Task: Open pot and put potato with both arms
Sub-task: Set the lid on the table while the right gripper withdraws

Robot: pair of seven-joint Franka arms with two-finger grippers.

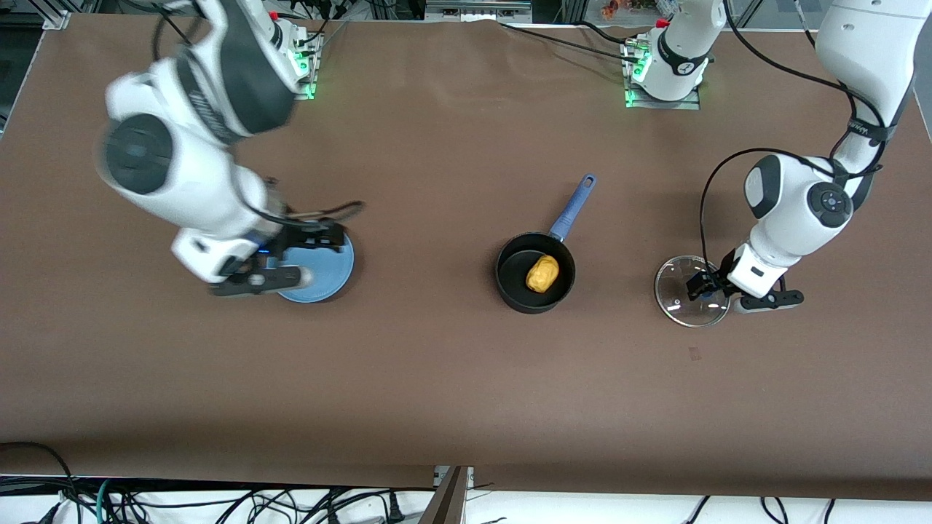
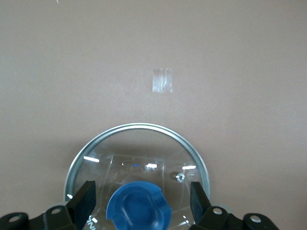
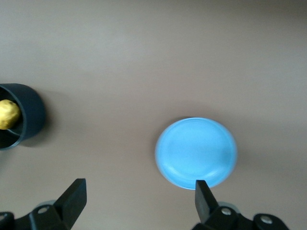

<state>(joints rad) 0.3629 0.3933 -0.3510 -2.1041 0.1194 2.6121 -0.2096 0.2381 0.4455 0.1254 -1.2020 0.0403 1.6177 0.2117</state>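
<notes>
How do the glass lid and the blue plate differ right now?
The glass lid is see-through with a metal rim and a blue knob; the blue plate is solid blue and knobless. The lid lies toward the left arm's end of the table, under the open left gripper, whose fingers flank the knob without touching it; the plate lies toward the right arm's end, under the open right gripper. Both are round and lie flat on the table.

1. Left arm bent low at its table end, left gripper point(image 2: 143, 201) pointing down, fingers spread apart.
2. Right arm reaches down, right gripper point(image 3: 139, 199) fingers wide apart.
</notes>
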